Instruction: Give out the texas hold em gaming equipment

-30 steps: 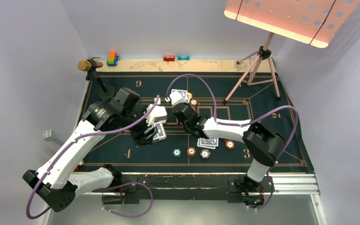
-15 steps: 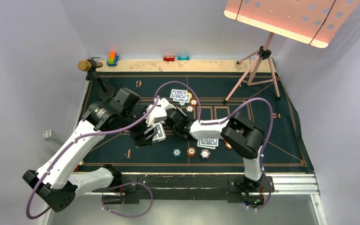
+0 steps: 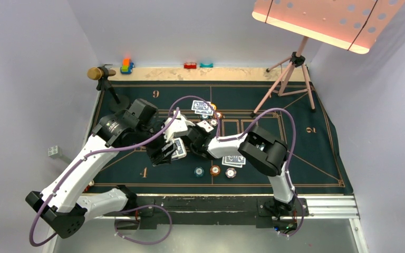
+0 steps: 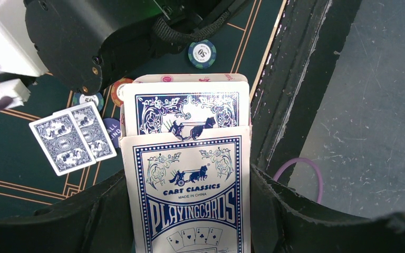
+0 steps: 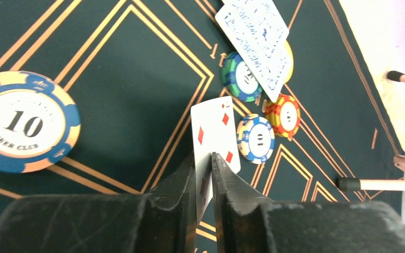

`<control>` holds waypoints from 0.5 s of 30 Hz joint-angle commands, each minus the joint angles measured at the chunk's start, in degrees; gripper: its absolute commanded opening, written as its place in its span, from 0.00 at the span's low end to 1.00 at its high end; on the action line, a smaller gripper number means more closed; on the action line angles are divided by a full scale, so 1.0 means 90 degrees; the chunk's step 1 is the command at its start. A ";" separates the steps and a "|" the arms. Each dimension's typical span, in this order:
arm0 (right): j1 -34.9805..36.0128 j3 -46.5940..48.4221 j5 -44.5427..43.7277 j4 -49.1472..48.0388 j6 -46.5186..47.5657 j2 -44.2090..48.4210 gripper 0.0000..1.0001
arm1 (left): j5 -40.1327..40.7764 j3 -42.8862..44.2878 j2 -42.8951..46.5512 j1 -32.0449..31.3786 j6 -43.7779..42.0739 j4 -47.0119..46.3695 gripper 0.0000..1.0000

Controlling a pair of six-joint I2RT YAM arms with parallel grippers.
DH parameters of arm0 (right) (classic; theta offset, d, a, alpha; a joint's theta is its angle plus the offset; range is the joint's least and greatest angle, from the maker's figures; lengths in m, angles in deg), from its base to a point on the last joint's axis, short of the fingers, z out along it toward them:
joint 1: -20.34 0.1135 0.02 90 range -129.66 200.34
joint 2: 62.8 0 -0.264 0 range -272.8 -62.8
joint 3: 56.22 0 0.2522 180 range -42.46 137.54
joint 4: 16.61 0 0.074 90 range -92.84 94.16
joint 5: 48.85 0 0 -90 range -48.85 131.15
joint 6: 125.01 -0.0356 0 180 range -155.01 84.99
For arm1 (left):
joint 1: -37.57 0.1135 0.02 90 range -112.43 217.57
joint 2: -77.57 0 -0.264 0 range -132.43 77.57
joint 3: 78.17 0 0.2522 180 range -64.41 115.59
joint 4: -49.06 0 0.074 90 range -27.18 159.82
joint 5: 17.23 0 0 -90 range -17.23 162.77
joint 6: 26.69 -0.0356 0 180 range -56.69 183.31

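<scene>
Since the frame a second ago the right arm has moved a little and come down beside the deck, with a face-down pair of cards [image 3: 203, 107] already on the far side of the green felt [image 3: 295, 158]. The right fingers [image 5: 219, 168] are now nearly closed, opening to let go of one card [image 5: 216, 132] on the felt; its white face shows red diamond pips. So two hands look dealt, and this card is probably a shared table card. The left fingers [image 3: 167, 152] are clamped on the sides of the card box [image 4: 187, 211], with the deck [image 4: 187, 113] sticking out of its open top just beside the right arm. The cards are thin, glossy and stiff, with ornate blue backs and rounded corners. The box is printed cardboard. The chips are thick moulded discs with striped rims: a teal chip [image 5: 240, 76], an orange chip [image 5: 283, 115] and a blue-and-white chip [image 5: 256, 138] lie close by the far dealt pair, and a larger-looking "10" chip [image 5: 26, 121] lies nearer the camera. The felt is matte with gold lines, so a card should slide easily on it.
</scene>
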 commanded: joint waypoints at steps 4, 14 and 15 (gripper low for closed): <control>0.0061 0.0133 0.1014 0.0215 -0.0801 0.0385 0.39 | -0.0136 0.0305 0.0071 0.0022 0.0050 0.0000 0.00; 0.0046 0.0159 0.1902 0.0656 -0.1371 0.1113 0.68 | -0.0176 0.0315 0.0071 0.0027 0.0068 -0.0011 0.00; 0.0016 0.0087 0.1939 0.0619 -0.1513 0.1222 0.69 | -0.0172 0.0316 0.0083 0.0028 0.0067 -0.0011 0.00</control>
